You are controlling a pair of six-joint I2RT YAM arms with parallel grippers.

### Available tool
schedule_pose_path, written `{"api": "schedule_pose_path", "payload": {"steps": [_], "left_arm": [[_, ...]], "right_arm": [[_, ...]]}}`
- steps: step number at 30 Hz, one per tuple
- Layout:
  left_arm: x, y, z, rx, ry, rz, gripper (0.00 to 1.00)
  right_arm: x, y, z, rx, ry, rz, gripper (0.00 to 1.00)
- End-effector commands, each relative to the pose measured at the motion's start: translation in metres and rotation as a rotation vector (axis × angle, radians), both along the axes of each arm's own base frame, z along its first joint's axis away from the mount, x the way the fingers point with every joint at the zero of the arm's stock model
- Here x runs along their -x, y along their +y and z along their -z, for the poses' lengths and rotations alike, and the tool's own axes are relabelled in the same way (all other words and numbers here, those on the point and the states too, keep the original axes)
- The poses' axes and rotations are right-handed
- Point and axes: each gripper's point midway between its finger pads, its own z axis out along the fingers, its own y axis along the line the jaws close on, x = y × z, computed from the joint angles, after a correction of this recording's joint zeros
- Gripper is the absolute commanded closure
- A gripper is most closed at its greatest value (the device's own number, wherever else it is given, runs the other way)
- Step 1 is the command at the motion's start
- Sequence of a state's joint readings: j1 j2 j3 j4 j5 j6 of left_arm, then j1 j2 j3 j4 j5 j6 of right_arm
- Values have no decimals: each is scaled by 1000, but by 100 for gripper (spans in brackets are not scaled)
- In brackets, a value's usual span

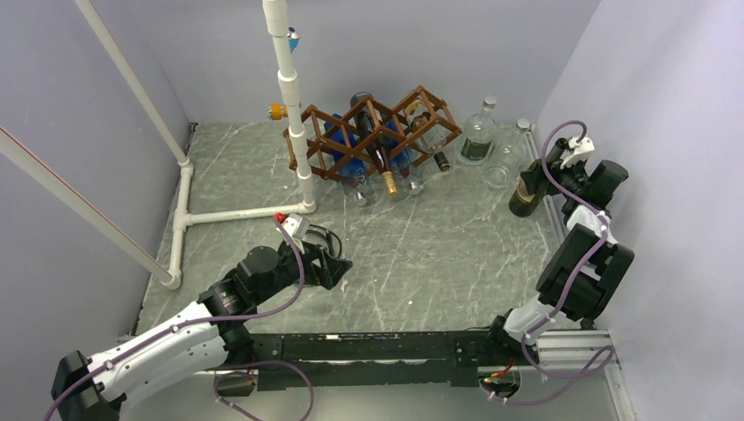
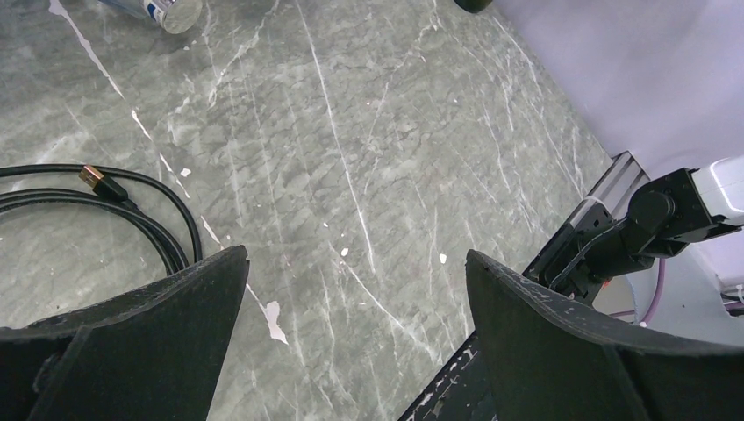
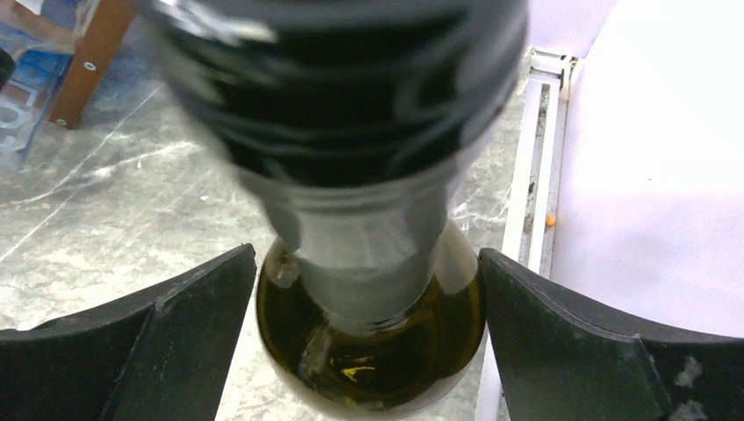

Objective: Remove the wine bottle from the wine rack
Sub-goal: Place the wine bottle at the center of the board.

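The dark brown wine rack [image 1: 377, 132] stands at the back of the table with several bottles lying in its cells. A dark green wine bottle [image 1: 526, 195] stands upright on the table at the right, off the rack. My right gripper [image 1: 551, 168] reaches around its upper part from the side. In the right wrist view the right gripper [image 3: 367, 253] is open, one finger on each side of the wine bottle [image 3: 368, 351] at its shoulder, with a thin gap at the left. The neck looms blurred close to the camera. My left gripper [image 1: 338, 263] [image 2: 355, 254] is open over bare table.
Two clear glass bottles [image 1: 478, 132] [image 1: 500, 167] stand between the rack and the green bottle. A white PVC pipe frame [image 1: 289, 96] rises left of the rack. A black cable [image 2: 132, 202] loops by the left gripper. The right wall and a metal rail [image 3: 535, 175] are close to the bottle.
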State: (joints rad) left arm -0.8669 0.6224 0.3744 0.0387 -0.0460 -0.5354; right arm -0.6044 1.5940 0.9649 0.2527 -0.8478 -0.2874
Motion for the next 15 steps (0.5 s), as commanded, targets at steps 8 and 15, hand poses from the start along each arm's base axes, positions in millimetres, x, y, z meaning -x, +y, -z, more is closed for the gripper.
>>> {"api": "schedule_pose_path", "payload": {"steps": [8,15], "left_arm": [[4,-3,-17,45,-25,30,0],[4,-3,-19,38,-27,32,1]], "right_arm": [[16,-4,-71,97,-112,-3,0],[31,-2,-107,166,-90,-1,0]]}}
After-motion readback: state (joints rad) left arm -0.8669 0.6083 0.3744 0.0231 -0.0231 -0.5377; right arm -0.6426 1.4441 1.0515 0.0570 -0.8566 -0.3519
